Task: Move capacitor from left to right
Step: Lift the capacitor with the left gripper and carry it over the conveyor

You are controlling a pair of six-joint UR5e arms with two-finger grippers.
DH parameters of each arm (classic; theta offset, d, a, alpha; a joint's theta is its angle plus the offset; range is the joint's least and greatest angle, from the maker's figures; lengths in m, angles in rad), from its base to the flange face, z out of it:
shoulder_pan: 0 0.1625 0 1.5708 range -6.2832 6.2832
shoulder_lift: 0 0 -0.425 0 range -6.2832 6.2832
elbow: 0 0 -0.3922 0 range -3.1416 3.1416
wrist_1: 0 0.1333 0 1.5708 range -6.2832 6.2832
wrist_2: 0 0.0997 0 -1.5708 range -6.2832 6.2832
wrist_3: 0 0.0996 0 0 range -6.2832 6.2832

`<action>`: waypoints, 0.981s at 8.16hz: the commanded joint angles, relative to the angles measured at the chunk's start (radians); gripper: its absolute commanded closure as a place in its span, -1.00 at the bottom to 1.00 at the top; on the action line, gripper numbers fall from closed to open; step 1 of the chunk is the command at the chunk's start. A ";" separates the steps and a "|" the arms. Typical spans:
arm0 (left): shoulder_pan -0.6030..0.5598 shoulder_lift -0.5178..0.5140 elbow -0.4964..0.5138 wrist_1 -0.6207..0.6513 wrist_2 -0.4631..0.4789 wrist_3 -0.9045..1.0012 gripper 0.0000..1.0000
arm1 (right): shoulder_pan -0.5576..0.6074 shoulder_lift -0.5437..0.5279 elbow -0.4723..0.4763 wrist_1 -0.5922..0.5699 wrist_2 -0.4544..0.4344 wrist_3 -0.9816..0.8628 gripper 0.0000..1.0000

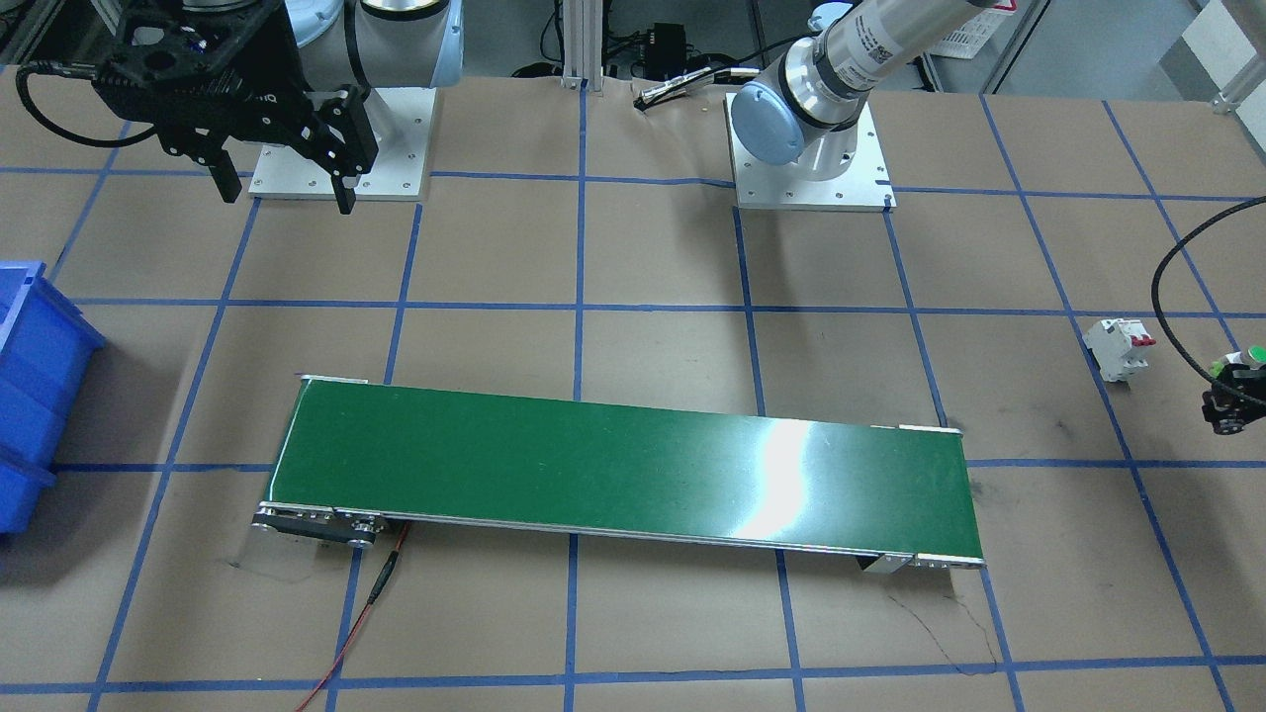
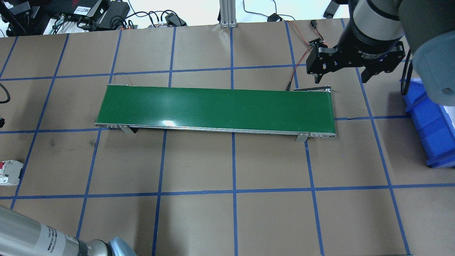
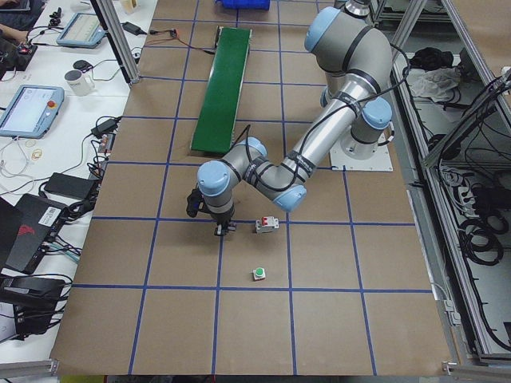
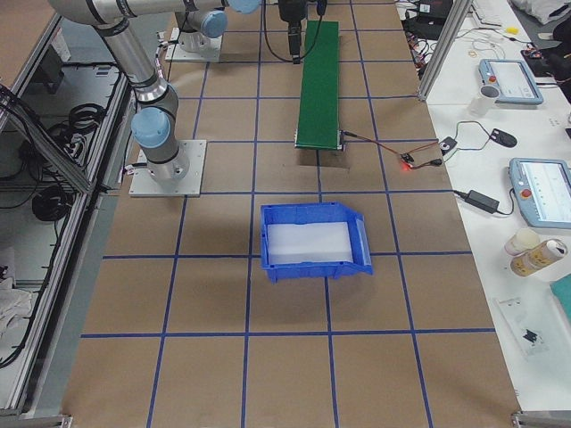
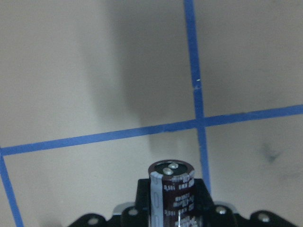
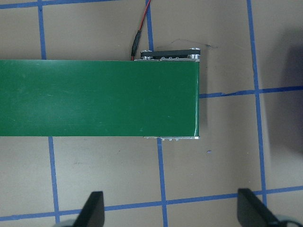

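Capacitor clamped in left gripper, base cut off; right gripper spread wide, fingertips cropped.

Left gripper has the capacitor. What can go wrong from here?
1. The capacitor is a smooth cylinder in the left gripper; it may slip or tilt in transit.
2. The circuit breaker stands close beside that gripper; a low swing might knock it.
3. Set on the conveyor belt, it may topple and roll off before the open right gripper gets it.
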 commanded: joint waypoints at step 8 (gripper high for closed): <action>-0.578 0.078 -0.012 -0.159 0.020 -0.596 1.00 | -0.001 0.000 0.000 0.002 -0.005 0.000 -1.00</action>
